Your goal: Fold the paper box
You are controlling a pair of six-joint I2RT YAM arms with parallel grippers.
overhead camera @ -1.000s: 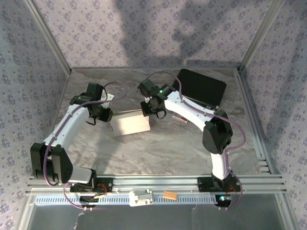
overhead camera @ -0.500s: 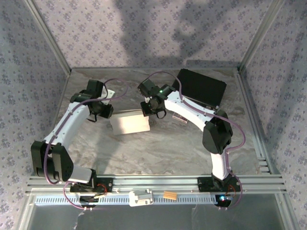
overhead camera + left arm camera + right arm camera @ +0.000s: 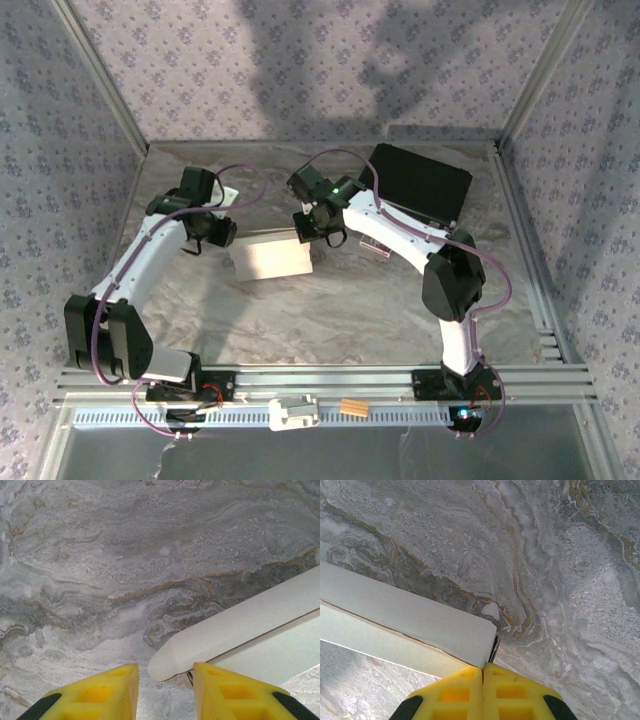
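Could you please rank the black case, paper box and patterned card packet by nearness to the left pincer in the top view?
From the left pincer:
1. paper box, just right of it.
2. patterned card packet, farther right, past the box.
3. black case, farthest right and back.

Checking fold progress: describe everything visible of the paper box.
The paper box is plain white thin cardboard, folded into a long oblong shape, its upper edge raised well above the marbled table between the two arms. A round-tipped flap juts from its left end, just ahead of the open left gripper. The shut right gripper meets its right corner, where a thin seam shows.
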